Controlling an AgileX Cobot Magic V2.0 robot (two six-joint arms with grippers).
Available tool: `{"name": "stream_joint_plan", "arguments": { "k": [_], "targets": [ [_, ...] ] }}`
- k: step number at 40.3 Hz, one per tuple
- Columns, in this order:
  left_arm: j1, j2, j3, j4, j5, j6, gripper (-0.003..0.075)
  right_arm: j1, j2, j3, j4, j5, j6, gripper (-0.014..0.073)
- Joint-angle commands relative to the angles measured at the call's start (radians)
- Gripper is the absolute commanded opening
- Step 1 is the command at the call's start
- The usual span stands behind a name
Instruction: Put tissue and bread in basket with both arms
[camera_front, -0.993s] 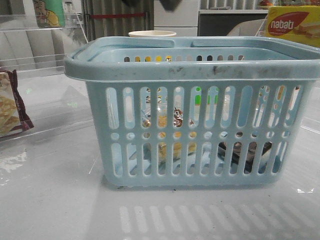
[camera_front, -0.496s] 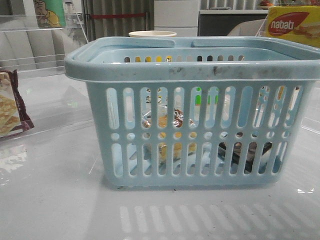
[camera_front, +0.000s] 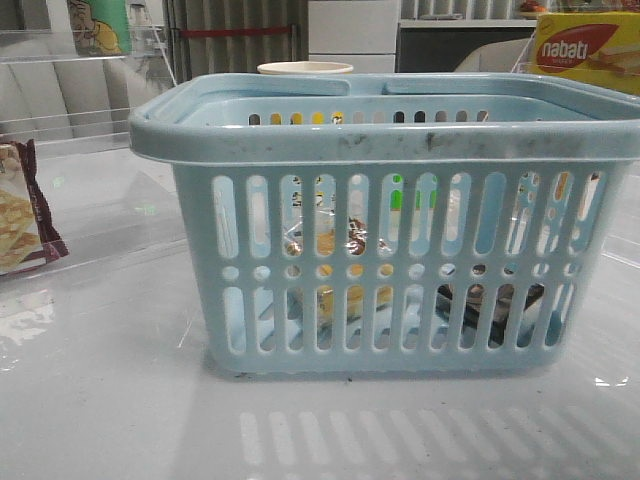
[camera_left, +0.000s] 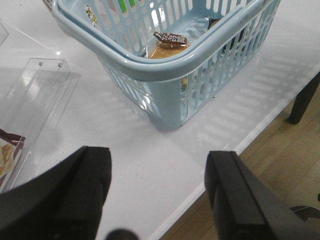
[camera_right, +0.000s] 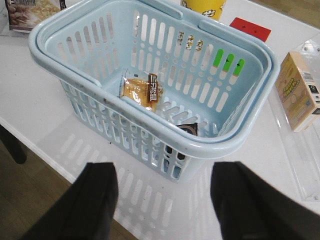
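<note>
A: Looking at your left gripper (camera_left: 157, 192), the jaws stand wide apart and empty, above the table (camera_left: 150, 165) just outside a corner of the basket (camera_left: 165, 70). Your right gripper (camera_right: 165, 205) is equally wide, holding nothing, high above the basket's near wall.

B: So where are the goods?

A: Both inside. The bread (camera_right: 140, 92) lies flat on the basket floor near the middle; the tissue (camera_right: 187, 130) sits low against the near wall, mostly hidden under the rim.

B: Then what would you have me do?

A: I judge the placing done. Keep both grippers wide, lift clear, and don't clip the rim or nudge the basket.

B: Which view should I trust?

A: The front view shows no gripper at all, only bread and tissue as glimpses through the slots. The right wrist view looks straight down onto both. The left wrist view catches the bread's label strip, scarcely the tissue.
</note>
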Motion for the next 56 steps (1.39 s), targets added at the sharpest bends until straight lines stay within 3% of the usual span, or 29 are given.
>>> {"name": "stream_joint_plan", "arguments": {
  "k": [1,5,9,17,19,50,56],
  "targets": [
    [-0.006,-0.004,-0.021,0.007,-0.082,-0.003,0.0455,0.0,0.005,-0.024,-0.003,-0.081,-0.009,0.0517],
    [-0.006,-0.004,-0.021,0.005,-0.082,-0.039,0.044,0.0,0.005,-0.024,-0.004,-0.076,-0.009,0.0517],
    [-0.006,-0.004,-0.021,0.005,-0.082,-0.06,0.0356,0.0,0.005,-0.024,-0.013,-0.072,-0.009,0.0459],
    [-0.006,-0.004,-0.021,0.014,-0.082,-0.104,0.0106,0.0,0.005,-0.024,-0.013,-0.065,-0.009,0.0108],
    [-0.006,-0.004,-0.021,0.025,-0.082,-0.141,0.0092,0.0,0.005,-0.024,-0.013,-0.065,-0.009,0.0045],
    [-0.004,-0.023,-0.015,0.029,-0.089,-0.161,0.0095,0.0,0.005,-0.024,-0.013,-0.068,-0.009,0.0066],
    [0.093,-0.125,0.023,0.059,-0.13,-0.148,0.0095,0.0,0.005,-0.024,-0.013,-0.066,-0.009,0.0066]
  ]
}}
